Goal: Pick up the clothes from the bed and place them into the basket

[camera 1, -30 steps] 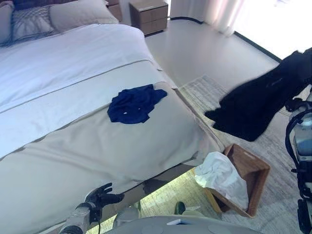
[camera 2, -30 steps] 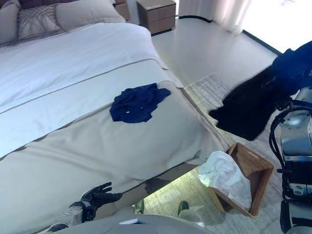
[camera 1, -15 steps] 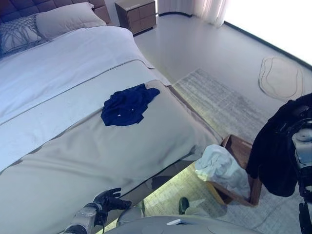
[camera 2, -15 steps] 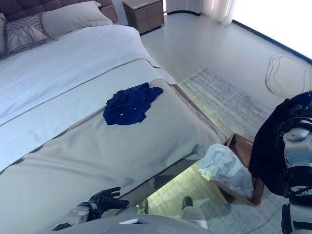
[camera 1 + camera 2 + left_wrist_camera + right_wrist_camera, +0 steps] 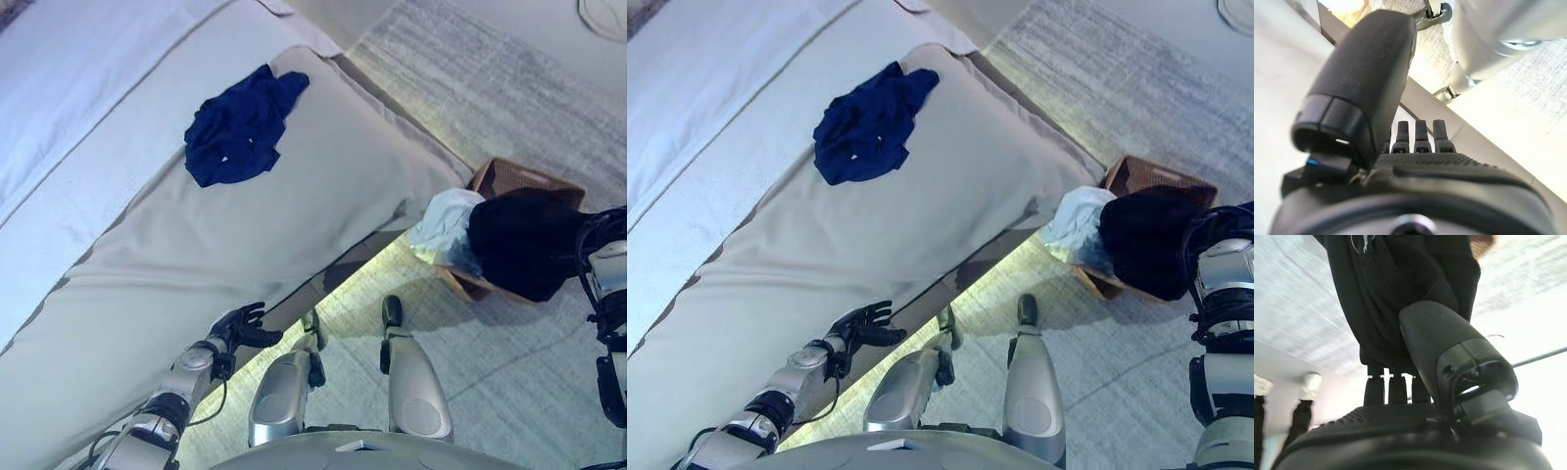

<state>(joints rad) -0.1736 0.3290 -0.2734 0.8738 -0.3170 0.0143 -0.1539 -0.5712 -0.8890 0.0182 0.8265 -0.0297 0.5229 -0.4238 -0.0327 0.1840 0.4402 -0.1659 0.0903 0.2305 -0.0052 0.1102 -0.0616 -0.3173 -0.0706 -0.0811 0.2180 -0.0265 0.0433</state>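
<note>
A dark blue garment (image 5: 235, 122) lies crumpled on the beige bed cover (image 5: 294, 235), near the bed's foot corner. My right hand (image 5: 1449, 352) is shut on a black garment (image 5: 524, 257), whose cloth hangs past its fingers (image 5: 1391, 387). The garment rests over the near side of the brown basket (image 5: 534, 179), which stands on the floor beside the bed corner. A white cloth (image 5: 446, 220) drapes over the basket's side nearest the bed. My left hand (image 5: 240, 328) is open and empty, low by the bed's foot edge; its straight fingers show in its wrist view (image 5: 1420, 134).
The basket stands on a grey rug (image 5: 529, 88) that spreads along the bed's side. The bed's dark frame (image 5: 338, 279) runs along the foot edge above a lit gap. A small round mat (image 5: 605, 15) lies on the floor beyond the rug.
The camera has tilted down. My right arm has swung the black garment from out in the air down onto the basket. My left hand stays open by the bed's foot.
</note>
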